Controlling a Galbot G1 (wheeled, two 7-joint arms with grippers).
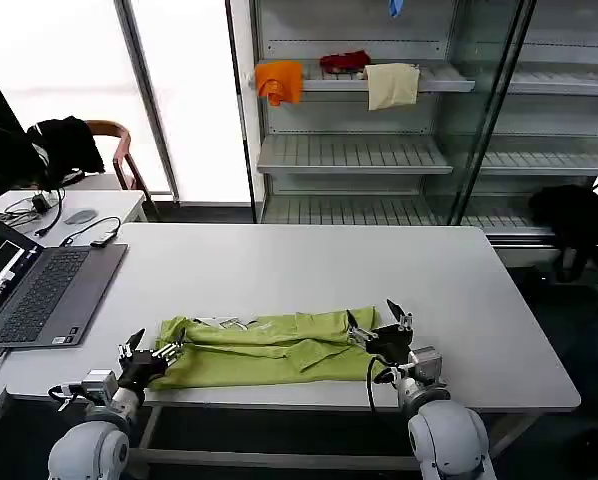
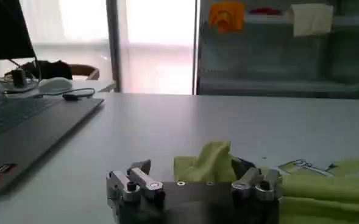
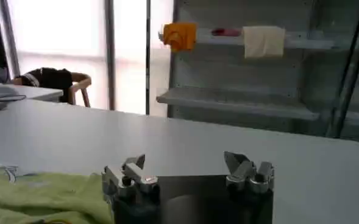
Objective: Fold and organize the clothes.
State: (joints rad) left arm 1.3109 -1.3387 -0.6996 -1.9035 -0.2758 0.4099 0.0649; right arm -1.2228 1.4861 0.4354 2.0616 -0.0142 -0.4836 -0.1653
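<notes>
Head view, one T-shirt [image 1: 269, 350], two hands

Blown-out window glare; soft wrist views

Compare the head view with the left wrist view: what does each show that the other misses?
Head only: the right end effector, open at the T-shirt's right end, and the whole shirt laid across the table. Left wrist only: a close-up of the left end effector, open, with a shirt bunch between its fingers. Both: laptop, orange cloth, cream cloth.
</notes>
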